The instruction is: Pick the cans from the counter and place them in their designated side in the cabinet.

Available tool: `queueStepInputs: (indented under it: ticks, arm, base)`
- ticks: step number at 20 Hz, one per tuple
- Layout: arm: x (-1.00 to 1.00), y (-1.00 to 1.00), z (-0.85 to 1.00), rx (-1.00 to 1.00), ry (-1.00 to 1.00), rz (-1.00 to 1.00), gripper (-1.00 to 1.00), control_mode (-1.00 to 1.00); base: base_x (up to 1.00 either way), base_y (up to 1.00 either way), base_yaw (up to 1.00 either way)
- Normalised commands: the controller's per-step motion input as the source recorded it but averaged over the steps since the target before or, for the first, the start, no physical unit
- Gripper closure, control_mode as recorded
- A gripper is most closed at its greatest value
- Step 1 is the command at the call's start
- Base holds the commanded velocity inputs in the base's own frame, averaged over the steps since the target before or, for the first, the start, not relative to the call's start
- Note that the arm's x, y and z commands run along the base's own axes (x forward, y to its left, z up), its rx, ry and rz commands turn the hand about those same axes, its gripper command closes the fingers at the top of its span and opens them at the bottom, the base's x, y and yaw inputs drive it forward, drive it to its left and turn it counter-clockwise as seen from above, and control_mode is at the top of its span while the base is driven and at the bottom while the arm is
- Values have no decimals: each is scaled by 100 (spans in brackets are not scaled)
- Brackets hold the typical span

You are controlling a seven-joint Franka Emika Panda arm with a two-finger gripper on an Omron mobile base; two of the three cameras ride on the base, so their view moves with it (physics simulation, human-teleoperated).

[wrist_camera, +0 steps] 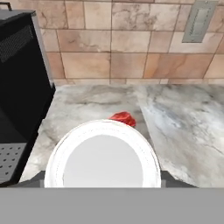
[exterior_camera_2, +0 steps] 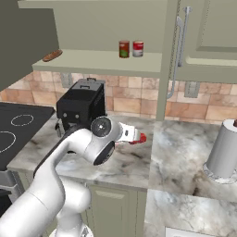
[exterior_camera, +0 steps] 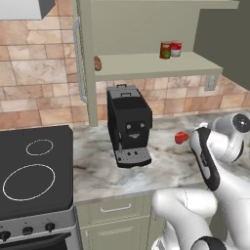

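Observation:
Both cans stand side by side on the open cabinet's shelf board (exterior_camera: pixel 146 66), toward its right: the dark can with the red-and-green label (exterior_camera: pixel 165 50) (exterior_camera_2: pixel 124 49) and the red can with the white band (exterior_camera: pixel 176 49) (exterior_camera_2: pixel 138 48). The arm is folded low over the marbled counter (exterior_camera: pixel 97 168) (exterior_camera_2: pixel 185 139). My gripper (exterior_camera_2: pixel 131 134) is near the counter's middle, far below the cans. Its fingertips are hidden behind the arm's own white body, so I cannot tell how the jaws stand.
A black coffee machine (exterior_camera: pixel 128 124) (exterior_camera_2: pixel 81 109) (wrist_camera: pixel 22 87) stands left of the hand. A small red lumpy object (exterior_camera: pixel 180 137) (exterior_camera_2: pixel 140 138) (wrist_camera: pixel 123 118) lies just ahead. A brown loaf (exterior_camera: pixel 97 63) (exterior_camera_2: pixel 52 55) sits at the shelf's left. Stovetop (exterior_camera: pixel 34 171) far left, paper towel roll (exterior_camera_2: pixel 223 150) far right.

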Motion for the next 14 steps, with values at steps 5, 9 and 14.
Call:
queueStepInputs:
  ticks: [5, 9, 14]
  arm:
    - [-11, 9, 43, 0, -6, 0, 100, -100]
    - [-22, 2, 38, 0, 0, 0, 100, -100]
    - [-24, 9, 37, 0, 0, 0, 100, -100]
  base:
    - [0, 0, 0]
    - [0, 0, 0]
    - [0, 0, 0]
